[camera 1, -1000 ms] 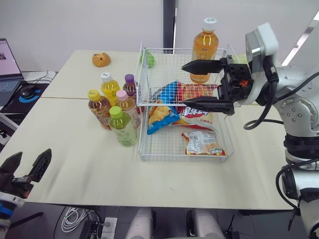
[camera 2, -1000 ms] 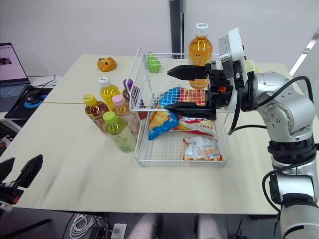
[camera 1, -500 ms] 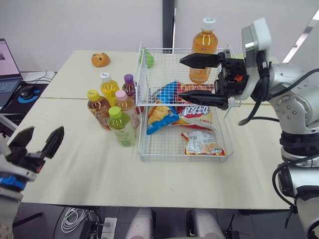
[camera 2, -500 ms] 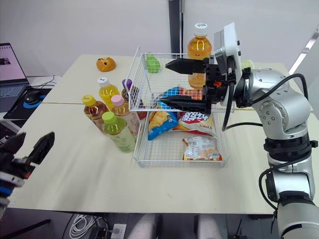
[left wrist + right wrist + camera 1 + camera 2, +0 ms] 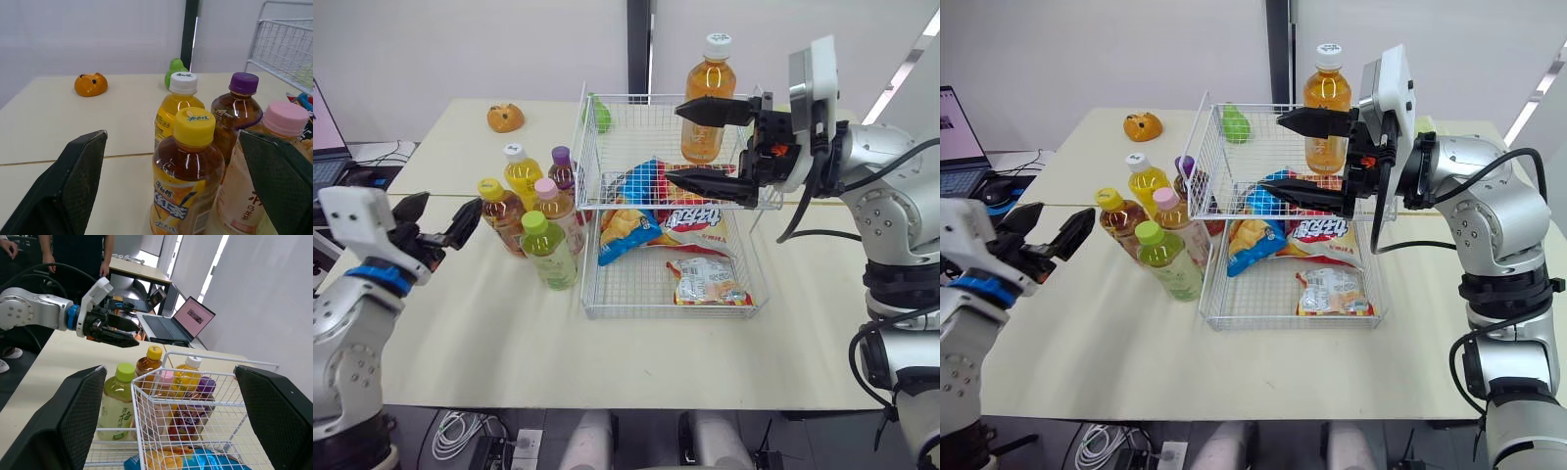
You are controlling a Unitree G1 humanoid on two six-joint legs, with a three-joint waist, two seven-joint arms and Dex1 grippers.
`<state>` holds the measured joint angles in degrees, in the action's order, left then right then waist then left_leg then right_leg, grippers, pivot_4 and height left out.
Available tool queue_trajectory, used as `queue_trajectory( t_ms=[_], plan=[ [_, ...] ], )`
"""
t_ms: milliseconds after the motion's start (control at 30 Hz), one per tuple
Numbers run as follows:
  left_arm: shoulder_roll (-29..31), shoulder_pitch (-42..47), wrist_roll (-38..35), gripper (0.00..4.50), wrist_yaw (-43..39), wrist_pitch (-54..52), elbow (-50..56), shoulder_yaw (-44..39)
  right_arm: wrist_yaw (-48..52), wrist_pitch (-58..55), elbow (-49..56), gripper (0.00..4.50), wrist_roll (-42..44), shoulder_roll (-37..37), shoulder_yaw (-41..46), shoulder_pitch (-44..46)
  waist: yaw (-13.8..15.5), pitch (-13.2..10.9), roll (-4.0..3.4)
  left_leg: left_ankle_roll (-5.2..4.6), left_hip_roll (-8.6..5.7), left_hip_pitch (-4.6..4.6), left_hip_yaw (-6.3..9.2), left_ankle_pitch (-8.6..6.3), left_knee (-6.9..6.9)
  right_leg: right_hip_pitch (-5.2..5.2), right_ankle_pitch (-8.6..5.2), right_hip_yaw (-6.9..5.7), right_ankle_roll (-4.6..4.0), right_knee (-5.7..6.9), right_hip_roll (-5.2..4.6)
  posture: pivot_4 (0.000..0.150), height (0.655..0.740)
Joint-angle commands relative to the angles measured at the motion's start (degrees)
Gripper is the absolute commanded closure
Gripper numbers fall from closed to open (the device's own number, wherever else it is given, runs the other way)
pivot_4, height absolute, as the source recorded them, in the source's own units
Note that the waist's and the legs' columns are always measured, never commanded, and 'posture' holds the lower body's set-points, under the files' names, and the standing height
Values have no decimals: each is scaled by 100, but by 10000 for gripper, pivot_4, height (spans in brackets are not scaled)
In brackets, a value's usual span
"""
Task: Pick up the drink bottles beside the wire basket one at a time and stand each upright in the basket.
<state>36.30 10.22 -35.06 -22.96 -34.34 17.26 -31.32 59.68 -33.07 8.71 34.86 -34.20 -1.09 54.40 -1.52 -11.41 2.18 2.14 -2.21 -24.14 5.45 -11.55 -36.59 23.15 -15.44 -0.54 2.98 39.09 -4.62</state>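
Observation:
Several drink bottles stand in a cluster just left of the wire basket: a yellow-capped tea bottle, a white-capped one, a purple-capped one, a pink-capped one and a green-capped one. My left gripper is open at bottle height, just left of the yellow-capped bottle, which sits between its fingers in the left wrist view. An orange bottle stands upright at the basket's far end. My right gripper hovers open over the basket with nothing in it.
Snack bags lie in the basket. A green toy sits at its far left corner and an orange toy on the table behind the bottles. A laptop stands off the table's left. People stand beyond the table.
My left arm has moved in and slightly up from above the table's front left edge to bottle height beside the cluster. My right gripper has shifted slightly toward the basket's far end, still open.

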Motion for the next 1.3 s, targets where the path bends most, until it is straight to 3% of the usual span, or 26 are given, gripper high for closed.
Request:
queue_trajectory(
  t_ms=[33, 533, 867, 1000, 1200, 1300],
  plan=[
    [136, 346, 239, 454, -74, 260, -284, 244, -76, -1, 211, 0, 66, -108, 236, 12, 0, 0, 0, 0, 0, 0, 1, 0, 1, 1, 0, -1, 0, -1, 0, 1500, 7400],
    [184, 1341, 895, 454, -388, 678, -1406, 907, -332, -160, 526, 0, 135, -232, 336, -148, -7, 0, 0, 0, 0, 0, 2, 0, 12, 3, 2, 0, 1, -4, 0, 1500, 7400],
    [129, 1487, 1131, 454, -481, 866, -1771, 1101, -413, -244, 609, 0, 154, -241, 375, -163, -11, 0, 0, 1, 0, 0, 4, 1, 17, 5, 3, -1, 0, -4, -1, 1500, 7400],
    [71, 1571, 1125, 9112, -548, 1047, -1875, 1085, -416, -235, 596, 0, 143, -237, 373, -163, -10, 0, 0, 1, 1, 0, 5, 1, 18, 5, 3, -2, 0, -4, -1, 1500, 7400],
    [82, 1613, 1133, 29516, -601, 1045, -1968, 1108, -422, -235, 603, 0, 155, -231, 384, -178, -15, 0, 0, 1, 1, 0, 4, 1, 19, 5, 3, -1, 0, -4, -1, 1500, 7400],
    [91, 1632, 1153, 31333, -616, 1059, -2026, 1115, -427, -222, 592, 0, 143, -232, 386, -171, -15, 0, 0, 1, 1, 1, 4, 1, 20, 5, 3, 0, 0, -4, -1, 1500, 7400]
  ],
)
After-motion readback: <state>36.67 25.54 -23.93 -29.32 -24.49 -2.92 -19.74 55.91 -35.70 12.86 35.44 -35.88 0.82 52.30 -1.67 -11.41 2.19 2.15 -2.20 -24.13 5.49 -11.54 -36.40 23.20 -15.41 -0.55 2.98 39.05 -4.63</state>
